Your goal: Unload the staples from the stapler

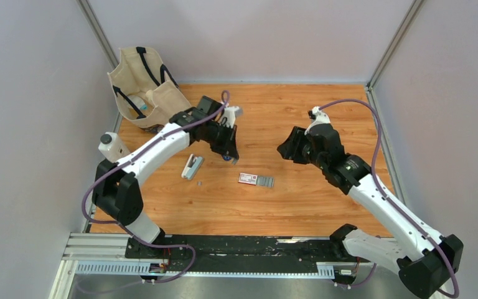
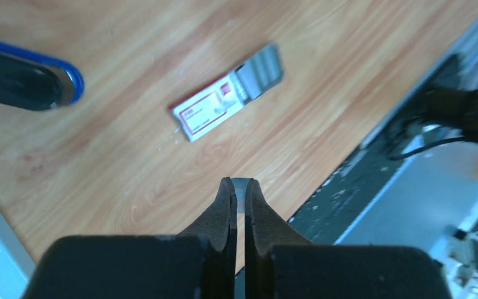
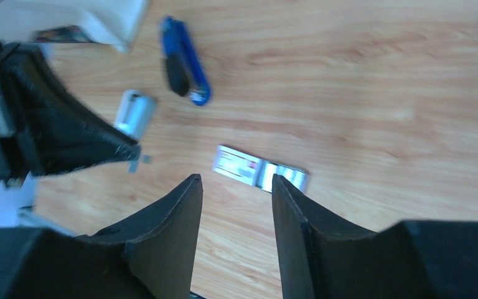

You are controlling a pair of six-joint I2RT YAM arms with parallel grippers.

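Observation:
The small light grey stapler [image 1: 192, 166] lies on the wooden table left of centre; it also shows in the right wrist view [image 3: 135, 113]. My left gripper [image 1: 229, 156] hangs just right of it, shut on a thin silvery strip of staples [image 2: 241, 189] pinched between its fingertips; the strip also shows at its tip in the right wrist view [image 3: 135, 163]. A grey block of staples [image 1: 266, 181] lies beside a red-and-white flat box [image 1: 247, 179]. A tiny grey piece [image 1: 199, 184] lies below the stapler. My right gripper [image 3: 233, 180] is open and empty, above the table to the right [image 1: 285, 149].
A dark blue bar with a black end [image 3: 183, 59] lies near my left gripper, seen too in the left wrist view [image 2: 25, 78]. A beige bag with black handles [image 1: 140, 87] stands at the back left. The table's front edge and black rail [image 1: 236, 246] are near.

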